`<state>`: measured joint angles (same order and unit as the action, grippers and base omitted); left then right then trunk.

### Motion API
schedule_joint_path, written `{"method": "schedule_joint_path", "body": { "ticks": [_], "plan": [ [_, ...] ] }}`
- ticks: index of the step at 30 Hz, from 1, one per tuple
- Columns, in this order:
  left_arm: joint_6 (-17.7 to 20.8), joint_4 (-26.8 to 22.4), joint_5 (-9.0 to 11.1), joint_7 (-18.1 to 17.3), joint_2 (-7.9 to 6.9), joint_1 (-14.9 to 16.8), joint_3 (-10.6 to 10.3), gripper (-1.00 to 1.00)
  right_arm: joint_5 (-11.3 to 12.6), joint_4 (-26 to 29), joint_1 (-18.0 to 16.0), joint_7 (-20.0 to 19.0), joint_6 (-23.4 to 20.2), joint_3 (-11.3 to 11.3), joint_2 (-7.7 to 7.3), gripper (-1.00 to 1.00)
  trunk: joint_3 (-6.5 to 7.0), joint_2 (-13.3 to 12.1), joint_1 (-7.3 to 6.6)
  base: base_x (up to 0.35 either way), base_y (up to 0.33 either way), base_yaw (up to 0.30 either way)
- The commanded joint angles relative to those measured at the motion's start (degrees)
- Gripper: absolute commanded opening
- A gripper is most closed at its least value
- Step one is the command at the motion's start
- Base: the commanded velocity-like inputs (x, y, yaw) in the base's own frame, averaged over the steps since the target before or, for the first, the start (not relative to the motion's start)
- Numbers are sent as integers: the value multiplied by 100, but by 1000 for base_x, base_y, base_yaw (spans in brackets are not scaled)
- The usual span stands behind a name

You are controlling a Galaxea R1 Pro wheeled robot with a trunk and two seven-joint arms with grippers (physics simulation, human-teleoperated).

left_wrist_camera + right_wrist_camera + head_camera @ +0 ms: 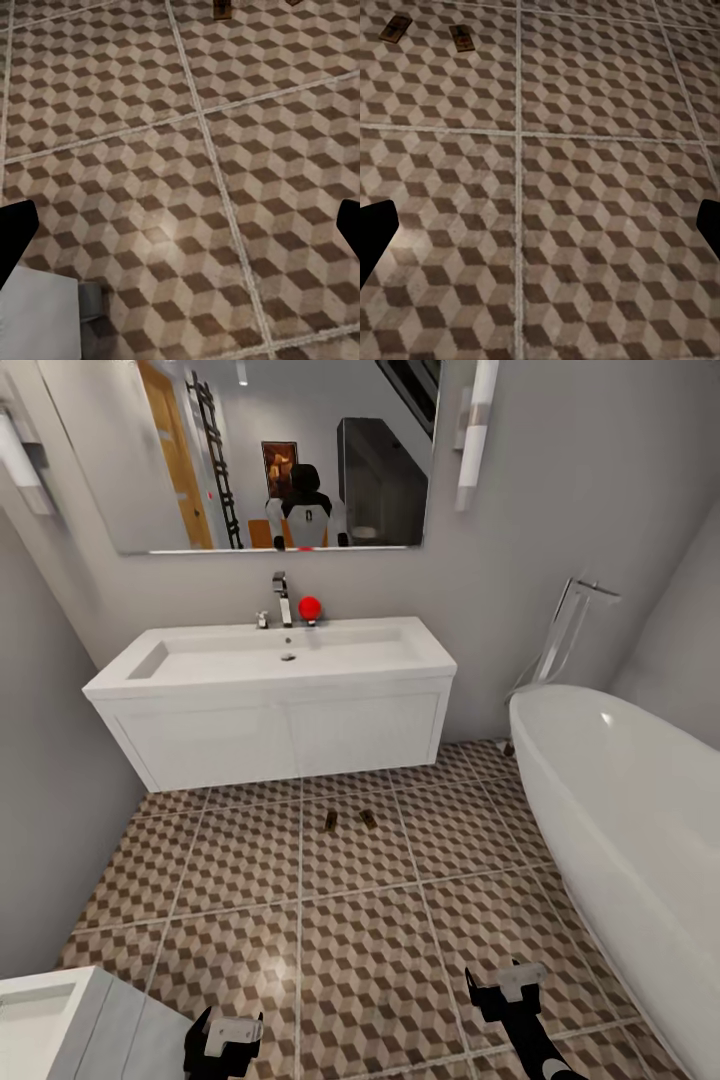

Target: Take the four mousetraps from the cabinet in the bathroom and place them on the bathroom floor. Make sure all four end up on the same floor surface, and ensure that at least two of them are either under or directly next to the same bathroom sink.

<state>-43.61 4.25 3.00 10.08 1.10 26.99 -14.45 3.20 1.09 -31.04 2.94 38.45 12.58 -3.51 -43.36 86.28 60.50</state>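
Lying on the bathroom floor (380, 920) before the sink (270, 660), two mousetraps (349, 820) sit well beyond both spread, empty grippers: left gripper (222, 1040), right gripper (508, 988).

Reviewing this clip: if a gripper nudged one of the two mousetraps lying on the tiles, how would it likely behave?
The left mousetrap looks like a small flat board, so probably light and stiff. Lying flat on the floor, it would likely slide, not roll or tip.

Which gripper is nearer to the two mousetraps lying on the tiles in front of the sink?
Right, narrowly. The right gripper hangs nearer the mousetraps, on the bathtub side. The left gripper sits lower in the head view, farther back.
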Motion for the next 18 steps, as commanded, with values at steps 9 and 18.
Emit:
{"method": "schedule_joint_path", "body": {
  "ticks": [9,18],
  "plan": [
    [-34,23,27,20,4,9,-49,100,31,-3,1,16,13,51,1,100,158,-360,-199,0,0,0],
    [-34,23,27,20,4,-16,-49,100,31,-3,0,14,13,51,6,100,319,-721,-396,0,0,0]
  ]
}}
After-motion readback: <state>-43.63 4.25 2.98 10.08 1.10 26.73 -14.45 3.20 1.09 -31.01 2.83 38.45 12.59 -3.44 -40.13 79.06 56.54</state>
